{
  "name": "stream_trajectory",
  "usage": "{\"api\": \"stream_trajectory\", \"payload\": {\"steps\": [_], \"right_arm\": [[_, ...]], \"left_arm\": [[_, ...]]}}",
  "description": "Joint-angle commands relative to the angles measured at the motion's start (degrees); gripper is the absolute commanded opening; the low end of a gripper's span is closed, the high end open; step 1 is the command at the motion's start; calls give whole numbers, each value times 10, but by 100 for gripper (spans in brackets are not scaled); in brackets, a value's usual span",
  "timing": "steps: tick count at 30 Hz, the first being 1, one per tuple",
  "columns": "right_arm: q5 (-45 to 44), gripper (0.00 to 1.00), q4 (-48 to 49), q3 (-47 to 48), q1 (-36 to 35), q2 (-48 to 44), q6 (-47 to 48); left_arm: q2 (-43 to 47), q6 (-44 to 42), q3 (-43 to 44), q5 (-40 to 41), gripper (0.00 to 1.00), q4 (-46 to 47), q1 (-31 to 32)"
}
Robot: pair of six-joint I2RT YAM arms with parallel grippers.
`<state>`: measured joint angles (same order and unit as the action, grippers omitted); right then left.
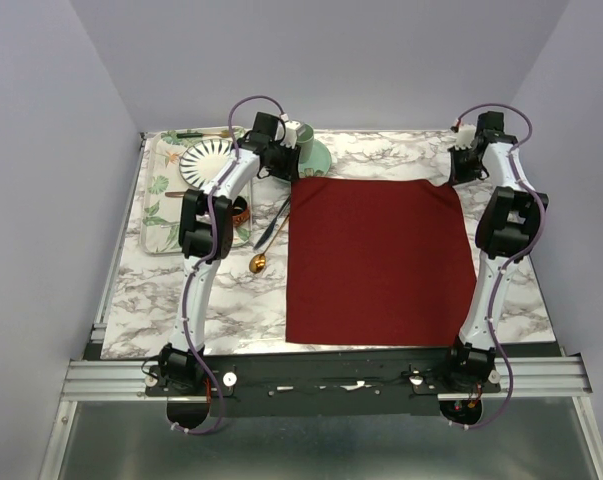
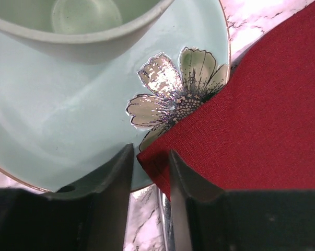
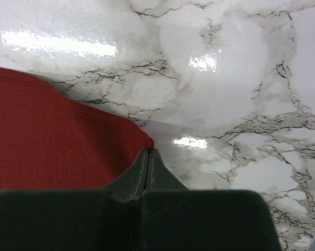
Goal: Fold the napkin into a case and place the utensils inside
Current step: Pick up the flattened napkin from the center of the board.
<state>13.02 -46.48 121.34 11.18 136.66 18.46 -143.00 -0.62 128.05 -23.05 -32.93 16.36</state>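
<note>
The napkin (image 1: 376, 260) lay flat on the marble table (image 1: 231, 310), with the gold spoon (image 1: 258, 263) just off its left edge. The right gripper (image 3: 149, 154) was clenched, seemingly on the cloth's far right corner. The left gripper (image 2: 151, 156) stood part-open astride the far left corner, which overlapped the mint saucer (image 2: 53, 120). It ought to pinch cloth alone, clear of the saucer's rim. Both corners should then lift level and travel toward the near edge together.
</note>
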Motion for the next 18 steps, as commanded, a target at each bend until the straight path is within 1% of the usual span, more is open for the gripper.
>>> {"api": "stream_trajectory", "payload": {"steps": [1,4,5,7,8,10,12,13,14,16,18], "right_arm": [[29,0,-19,0,-5,-32,-13],[36,1,-24,0,-5,-39,-15],[38,1,-25,0,-5,-44,-18],[42,0,-30,0,-5,-49,-18],[46,1,-31,-2,-5,-53,-18],[50,1,-36,-7,-5,-68,-17],[56,0,-37,-23,-5,-92,-14],[58,1,-36,-29,-5,-100,-13],[60,0,-34,-36,-4,-111,-11],[61,1,-35,-58,-4,-139,-6],[58,1,-36,-86,-4,-157,6]], "left_arm": [[-21,4,23,-25,37,-12,0],[-19,4,29,-34,28,-12,0],[-18,4,30,-38,19,-10,0],[-9,4,28,-40,12,-10,0],[-4,4,23,-47,1,-7,0],[23,4,10,-57,0,-3,1],[53,20,-35,-74,0,23,0],[84,23,-55,-80,0,35,0],[101,22,-93,-84,0,55,0],[143,21,-123,-94,0,65,1],[170,1,-163,-107,0,64,1]]}}
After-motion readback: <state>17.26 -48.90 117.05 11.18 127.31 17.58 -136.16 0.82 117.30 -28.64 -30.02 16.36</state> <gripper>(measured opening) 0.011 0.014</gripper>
